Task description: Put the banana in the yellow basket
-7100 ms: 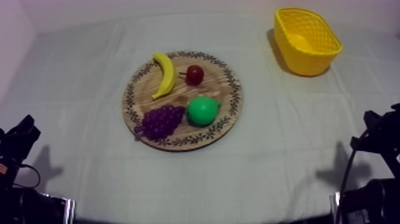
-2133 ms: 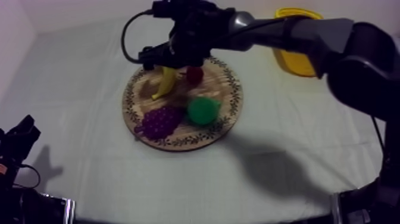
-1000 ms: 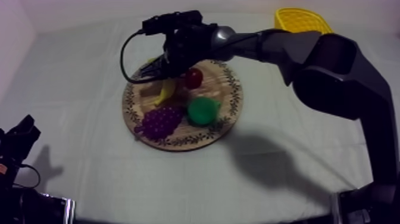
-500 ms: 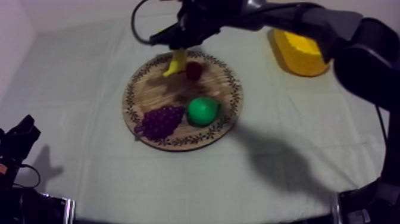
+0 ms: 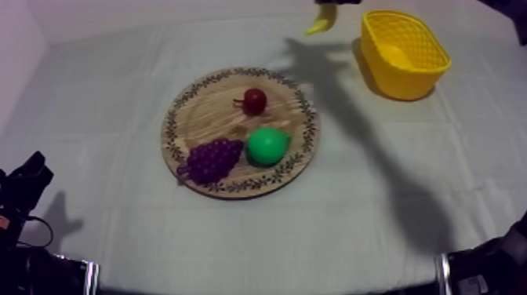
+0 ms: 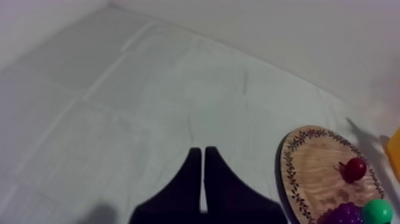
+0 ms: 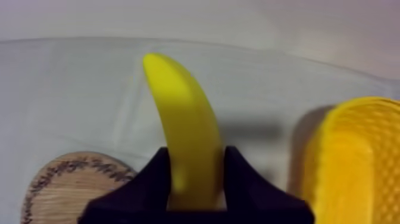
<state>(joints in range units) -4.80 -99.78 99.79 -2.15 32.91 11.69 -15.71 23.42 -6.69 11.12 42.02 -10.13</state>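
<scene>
The banana is held upright in my right gripper, whose black fingers are shut on its lower part. It hangs in the air above the cloth, between the wooden board and the yellow basket. From above, the banana's tip shows just left of the basket, well clear of the board. My left gripper rests over bare cloth to the left of the board, its fingers together in a narrow wedge with nothing in them.
On the board lie a small red fruit, a green pear and purple grapes. The basket stands at the far right of the table. My left arm sits low at the near left edge.
My right gripper has lifted the banana off the board and carried it up and to the right, close to the basket. The left arm has not moved.
</scene>
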